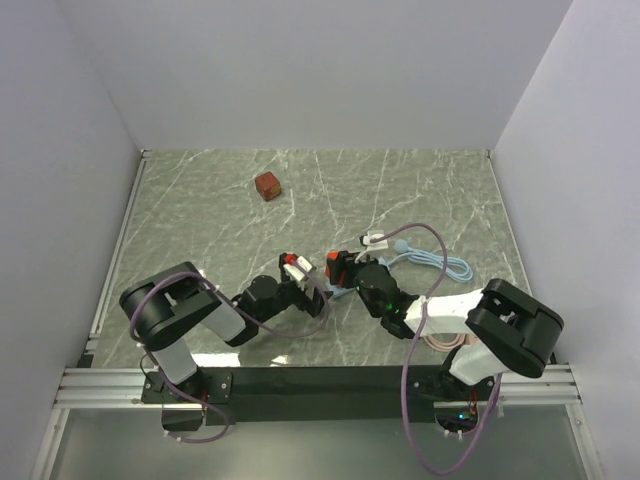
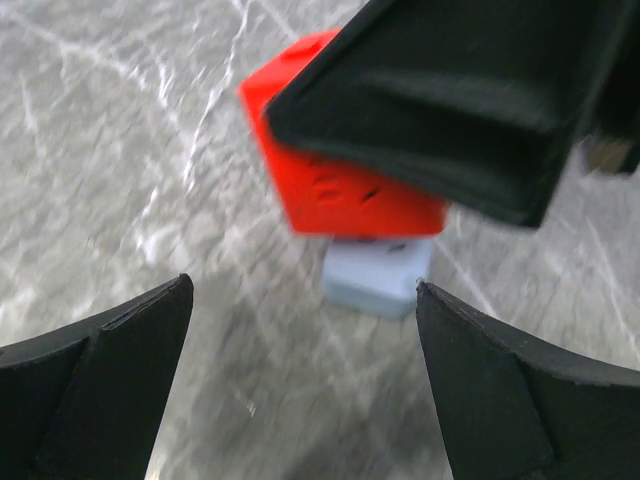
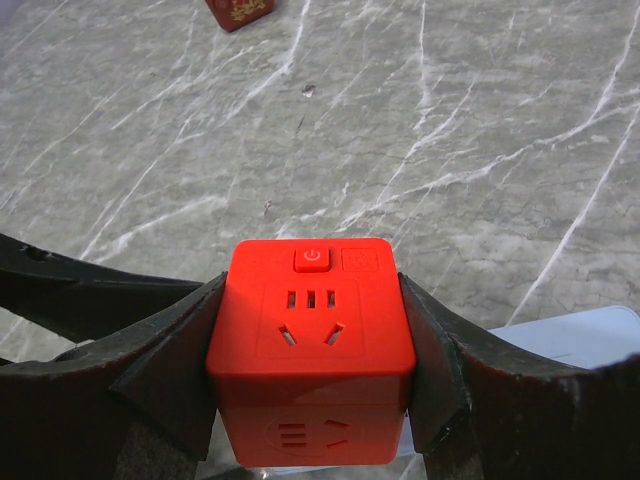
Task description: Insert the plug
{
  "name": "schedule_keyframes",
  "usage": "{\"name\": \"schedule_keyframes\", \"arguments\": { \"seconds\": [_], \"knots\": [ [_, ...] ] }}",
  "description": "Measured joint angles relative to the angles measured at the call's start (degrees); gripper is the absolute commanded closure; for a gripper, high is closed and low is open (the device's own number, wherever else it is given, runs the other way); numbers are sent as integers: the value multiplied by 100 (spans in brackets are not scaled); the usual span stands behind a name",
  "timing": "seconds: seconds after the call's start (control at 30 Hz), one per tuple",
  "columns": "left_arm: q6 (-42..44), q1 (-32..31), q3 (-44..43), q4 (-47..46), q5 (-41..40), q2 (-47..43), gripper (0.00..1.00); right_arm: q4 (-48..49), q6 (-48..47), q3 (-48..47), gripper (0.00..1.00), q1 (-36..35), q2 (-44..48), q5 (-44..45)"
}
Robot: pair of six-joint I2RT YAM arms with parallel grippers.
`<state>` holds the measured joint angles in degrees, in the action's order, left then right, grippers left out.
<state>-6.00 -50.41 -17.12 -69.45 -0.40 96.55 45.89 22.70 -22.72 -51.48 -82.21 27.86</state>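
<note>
My right gripper (image 1: 341,270) (image 3: 312,282) is shut on the bright red plug (image 1: 333,264) (image 3: 312,345), one finger on each side, and holds it just above the table. The socket face and power button face up. The light blue power strip (image 1: 375,238) (image 3: 590,335) lies close to the plug's right, its cable (image 1: 435,262) looping away. In the left wrist view the plug (image 2: 340,195) sits under the right gripper's black finger (image 2: 440,110), with the strip's end (image 2: 378,275) below it. My left gripper (image 1: 298,276) (image 2: 302,288) is open and empty, just left of the plug.
A darker brownish-red cube (image 1: 267,185) (image 3: 238,10) sits on the far middle of the marble table (image 1: 200,210). White walls close the table on three sides. A metal rail (image 1: 120,240) runs along the left edge.
</note>
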Motion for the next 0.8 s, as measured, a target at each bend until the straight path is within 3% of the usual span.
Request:
{"name": "schedule_keyframes", "arguments": {
  "seconds": [0.57,0.67,0.7,0.77,0.8],
  "knots": [
    [212,-160,-564,-273,52,935,2,599,46,0,100,26,-514,-11],
    [236,-160,-658,-262,52,1099,16,597,68,0,100,28,-514,-15],
    [232,-160,-673,-258,59,1134,27,597,74,0,100,28,-514,-15],
    [210,-179,-686,-273,111,1187,40,605,107,0,100,35,-514,-22],
    [214,-205,-697,-275,136,1211,53,608,129,2,100,37,-514,-24]
  ]
}}
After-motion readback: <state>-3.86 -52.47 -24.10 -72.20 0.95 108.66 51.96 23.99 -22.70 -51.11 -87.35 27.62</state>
